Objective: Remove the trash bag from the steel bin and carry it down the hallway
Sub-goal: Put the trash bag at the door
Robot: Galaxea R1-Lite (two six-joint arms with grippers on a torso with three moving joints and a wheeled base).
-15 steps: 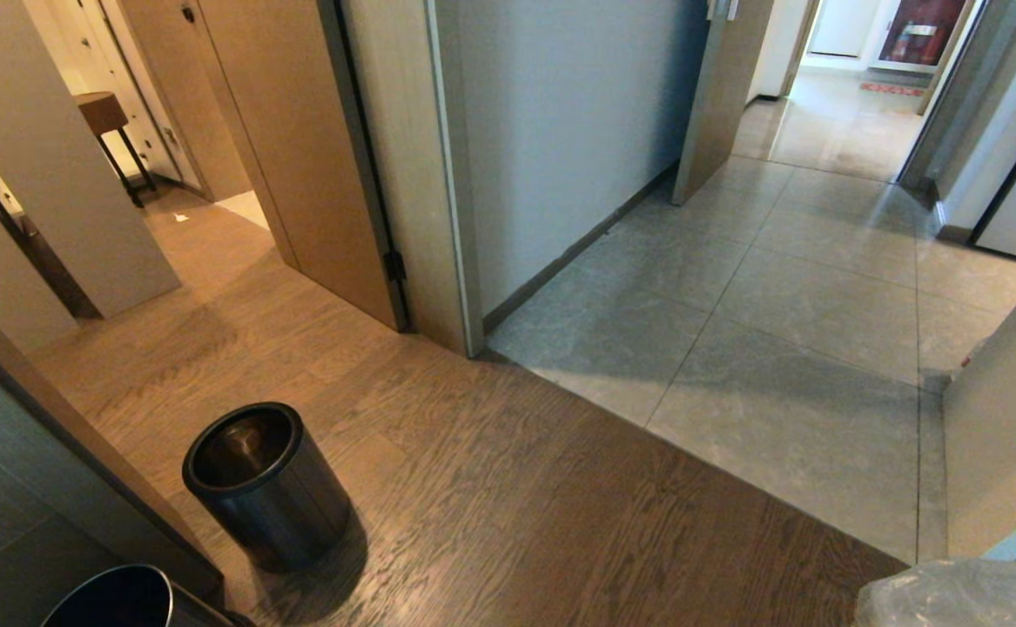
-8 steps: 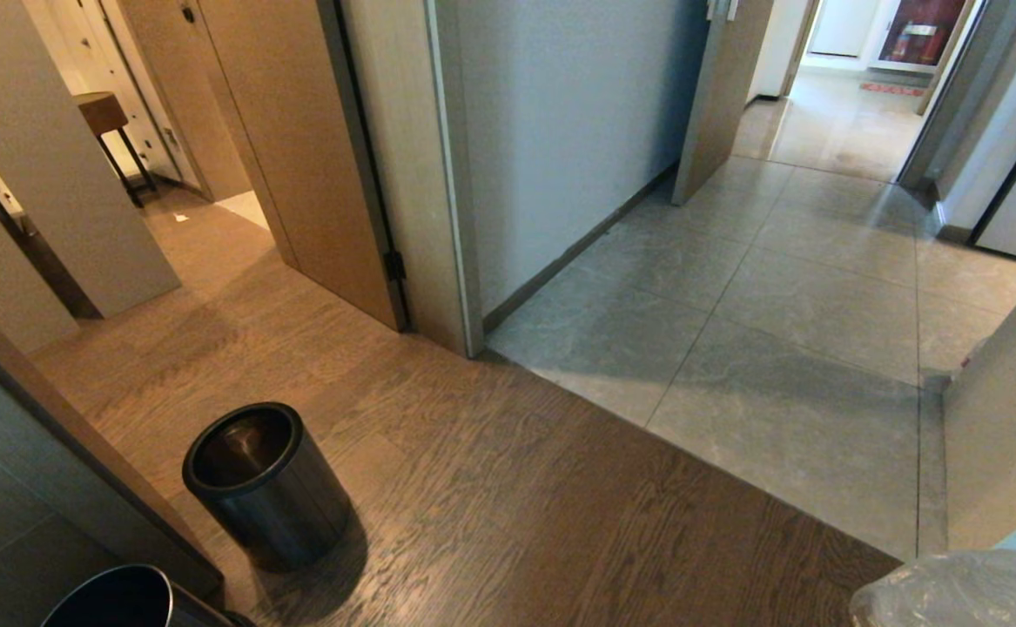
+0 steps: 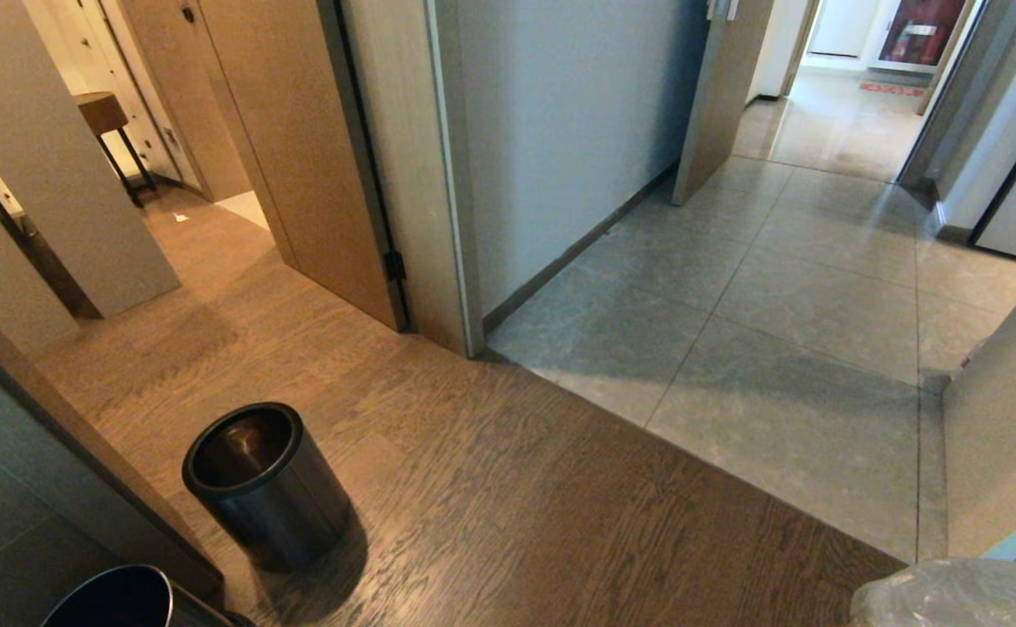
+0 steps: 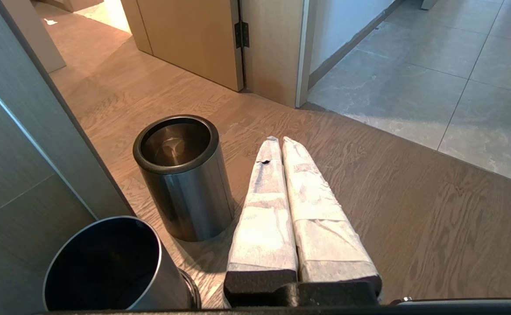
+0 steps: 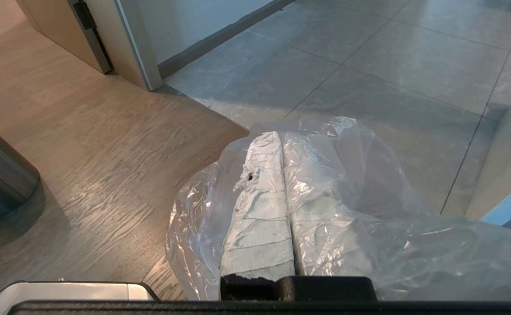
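The steel bin (image 3: pixel 264 488) stands empty on the wood floor at the lower left, dark with a black rim; its bare inside shows in the left wrist view (image 4: pixel 181 175). My left gripper (image 4: pixel 279 141) hangs just beside the bin, shut with nothing in it. The trash bag (image 5: pixel 369 175), thin crinkled translucent plastic, drapes over and around my right gripper (image 5: pixel 280 134), which is shut on it. In the head view only the bag's top (image 3: pixel 960 596) shows, at the bottom right corner. The hallway (image 3: pixel 777 296) of grey stone tiles runs ahead to the right.
A second, shiny bin (image 4: pixel 106 262) stands close by the dark wall panel at the lower left. An open wooden door (image 3: pixel 299 148) and a wall end (image 3: pixel 455 261) divide the wood-floored room from the tiles. A pale wall corner (image 3: pixel 1004 435) juts in on the right.
The top of the trash bag bobbed up slightly and settled back at the bottom right edge. Nothing else has moved.
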